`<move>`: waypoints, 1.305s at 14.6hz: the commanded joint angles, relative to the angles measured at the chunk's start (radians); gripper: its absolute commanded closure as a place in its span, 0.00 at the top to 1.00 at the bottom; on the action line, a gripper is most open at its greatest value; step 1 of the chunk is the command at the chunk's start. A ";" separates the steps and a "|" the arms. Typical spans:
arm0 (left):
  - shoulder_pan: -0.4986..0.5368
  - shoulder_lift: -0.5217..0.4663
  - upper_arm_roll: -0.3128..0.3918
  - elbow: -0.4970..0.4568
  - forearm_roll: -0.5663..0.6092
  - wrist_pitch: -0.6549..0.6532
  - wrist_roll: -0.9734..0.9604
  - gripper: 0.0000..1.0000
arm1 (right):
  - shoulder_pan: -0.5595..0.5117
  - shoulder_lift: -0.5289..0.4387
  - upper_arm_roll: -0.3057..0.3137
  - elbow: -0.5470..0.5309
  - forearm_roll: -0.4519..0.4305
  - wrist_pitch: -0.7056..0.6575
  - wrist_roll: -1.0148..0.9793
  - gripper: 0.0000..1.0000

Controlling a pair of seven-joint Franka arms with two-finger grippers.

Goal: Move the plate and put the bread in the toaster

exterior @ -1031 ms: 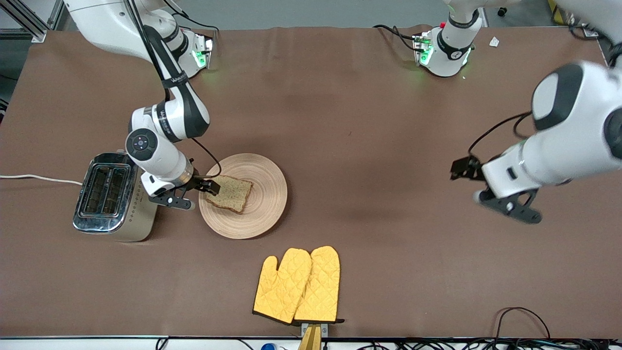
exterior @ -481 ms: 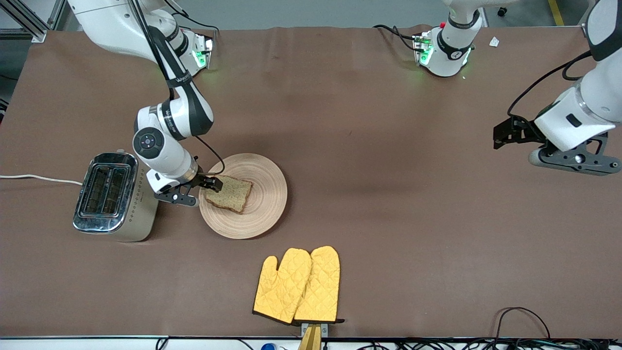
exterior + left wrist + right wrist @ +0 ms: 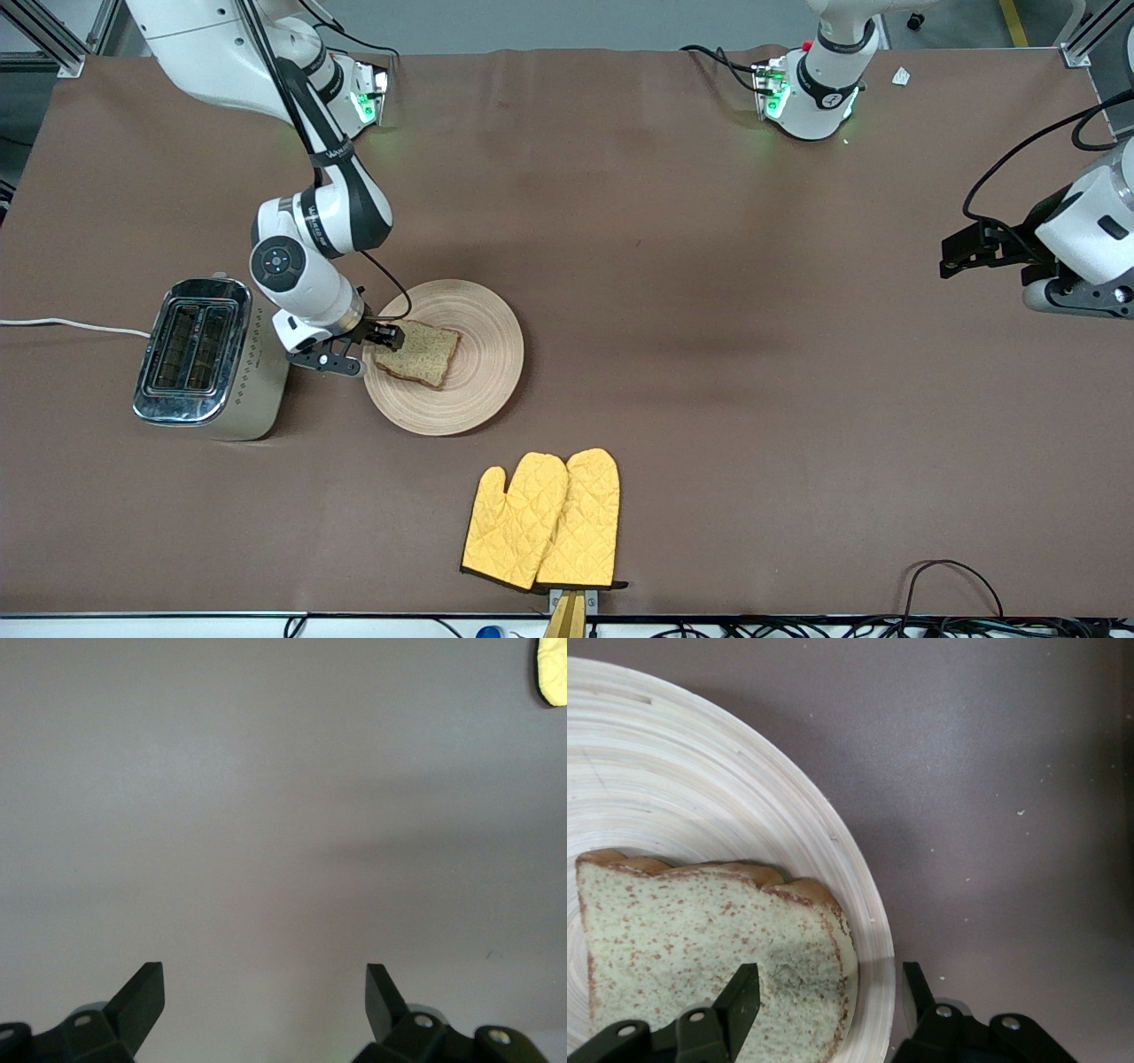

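The brown speckled bread (image 3: 423, 353) lies flat on the round wooden plate (image 3: 483, 377), on the part nearest the toaster (image 3: 199, 354). The toaster stands beside the plate toward the right arm's end of the table, both slots empty. My right gripper (image 3: 383, 337) is open and low over the plate's rim at the bread's edge. In the right wrist view the right gripper (image 3: 828, 997) has one finger over the bread (image 3: 682, 921) and the other past the plate's rim (image 3: 700, 771). My left gripper (image 3: 961, 252) is open and empty over bare table at the left arm's end; the left wrist view (image 3: 263, 992) shows only tablecloth between its fingers.
A pair of yellow oven mitts (image 3: 542, 518) lies nearer the front camera than the plate; a corner shows in the left wrist view (image 3: 551, 673). The toaster's white cord (image 3: 71, 326) runs off the table's end. Brown cloth covers the table (image 3: 709, 310).
My left arm has swung away toward the left arm's end of the table. My right gripper has edged slightly closer onto the bread's edge. Bread and plate have not moved.
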 commanded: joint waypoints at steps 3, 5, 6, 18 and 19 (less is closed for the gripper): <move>-0.102 -0.038 0.083 -0.006 0.001 0.004 -0.039 1.00 | 0.017 -0.003 -0.005 -0.017 0.015 0.019 0.036 0.53; -0.159 -0.052 0.137 -0.012 0.000 0.000 -0.082 1.00 | 0.018 -0.001 -0.005 -0.017 0.014 0.019 0.045 0.49; -0.183 -0.063 0.155 -0.013 0.000 0.000 -0.088 1.00 | 0.018 0.000 -0.005 -0.017 0.014 0.021 0.047 0.46; -0.222 -0.050 0.200 -0.012 0.001 0.041 -0.093 1.00 | 0.023 -0.001 -0.005 -0.015 0.017 0.019 0.058 0.05; -0.222 -0.050 0.200 -0.012 0.001 0.049 -0.093 1.00 | 0.023 -0.001 -0.005 -0.012 0.017 0.018 0.056 0.04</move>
